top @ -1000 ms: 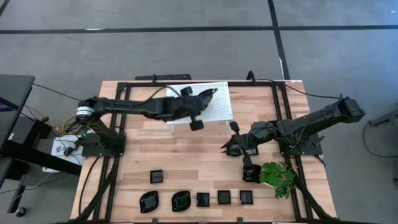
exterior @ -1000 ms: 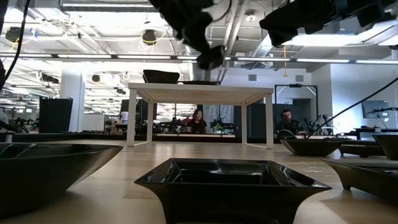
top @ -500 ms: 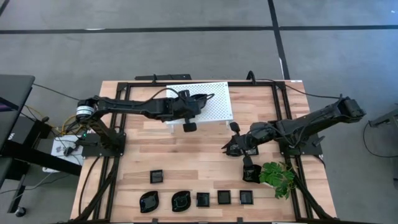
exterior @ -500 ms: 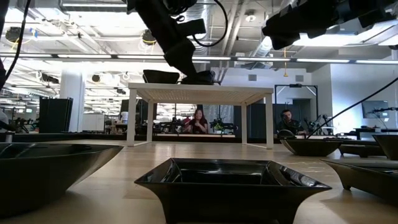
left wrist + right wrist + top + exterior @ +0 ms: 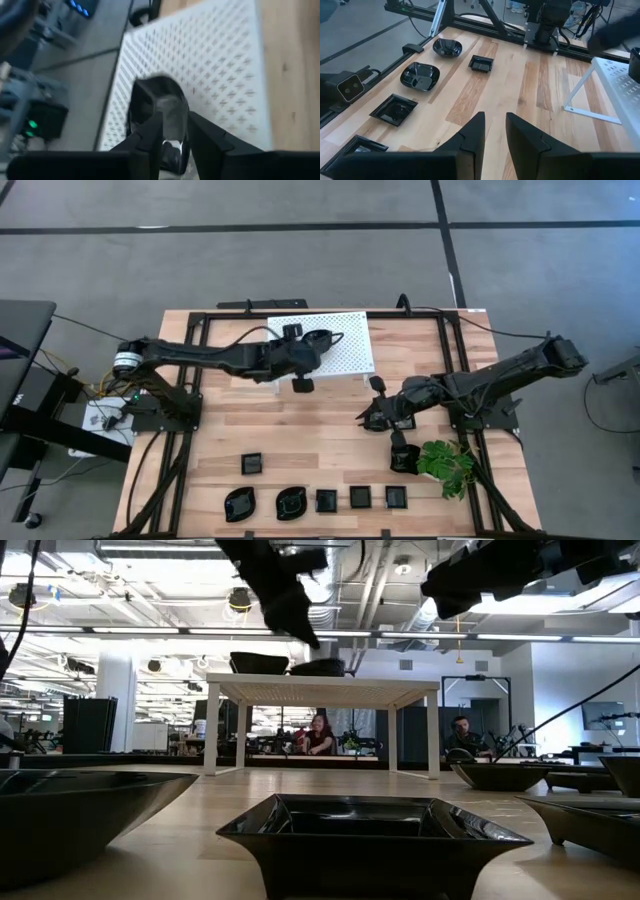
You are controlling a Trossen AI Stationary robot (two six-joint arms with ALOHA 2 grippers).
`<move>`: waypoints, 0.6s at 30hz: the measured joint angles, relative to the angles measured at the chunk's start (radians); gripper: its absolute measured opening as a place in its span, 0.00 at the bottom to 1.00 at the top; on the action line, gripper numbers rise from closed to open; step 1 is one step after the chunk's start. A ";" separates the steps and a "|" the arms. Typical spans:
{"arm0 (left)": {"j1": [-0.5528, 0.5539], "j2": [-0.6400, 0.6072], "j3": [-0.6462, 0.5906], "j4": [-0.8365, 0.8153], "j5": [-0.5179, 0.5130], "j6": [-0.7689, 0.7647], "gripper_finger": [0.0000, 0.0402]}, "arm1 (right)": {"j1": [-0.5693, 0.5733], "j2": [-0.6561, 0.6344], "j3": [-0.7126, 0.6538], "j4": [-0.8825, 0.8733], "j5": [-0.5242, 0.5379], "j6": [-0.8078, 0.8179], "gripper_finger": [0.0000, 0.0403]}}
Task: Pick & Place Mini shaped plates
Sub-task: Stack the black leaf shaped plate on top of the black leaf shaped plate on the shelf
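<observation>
On top of the white perforated rack (image 5: 335, 342), I see the left gripper (image 5: 172, 137) positioned over a glossy black mini plate (image 5: 159, 100). In the left wrist view its fingers (image 5: 150, 135) stand apart on either side of the plate's near rim; I cannot confirm that either one bears on it. In the low view two dark dishes (image 5: 260, 662) rest side by side on the rack top.

I read the right gripper (image 5: 493, 132) as hovering above two dark plates near the rack's front right corner, its fingers narrowly parted with nothing between them.

Six further plates (image 5: 326, 500) lie near the table's front edge: five in a row, one (image 5: 252, 464) just behind it.
</observation>
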 joint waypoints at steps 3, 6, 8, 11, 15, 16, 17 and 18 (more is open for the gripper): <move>-0.063 -0.054 0.000 0.003 -0.041 0.012 0.23 | 0.000 0.000 0.000 0.003 0.000 -0.008 0.18; -0.126 -0.103 -0.001 0.004 -0.051 -0.013 0.23 | -0.009 0.000 0.000 0.004 0.000 -0.008 0.18; -0.167 -0.124 -0.001 0.007 -0.051 -0.085 0.23 | -0.021 0.000 0.000 0.010 0.000 -0.008 0.18; -0.224 -0.138 -0.001 0.004 -0.048 -0.227 0.23 | -0.044 0.000 0.000 0.028 0.000 -0.007 0.18; -0.301 -0.126 -0.002 0.005 0.027 -0.332 0.22 | -0.065 0.000 0.000 0.038 0.000 0.008 0.18; -0.319 -0.115 -0.002 0.005 0.063 -0.351 0.22 | -0.069 0.000 0.000 0.038 0.000 0.011 0.18; -0.338 -0.101 -0.003 0.001 0.098 -0.372 0.22 | -0.071 0.000 0.000 0.038 0.000 0.011 0.18; -0.356 -0.088 -0.007 0.003 0.131 -0.392 0.22 | -0.073 0.000 0.000 0.038 0.000 0.011 0.18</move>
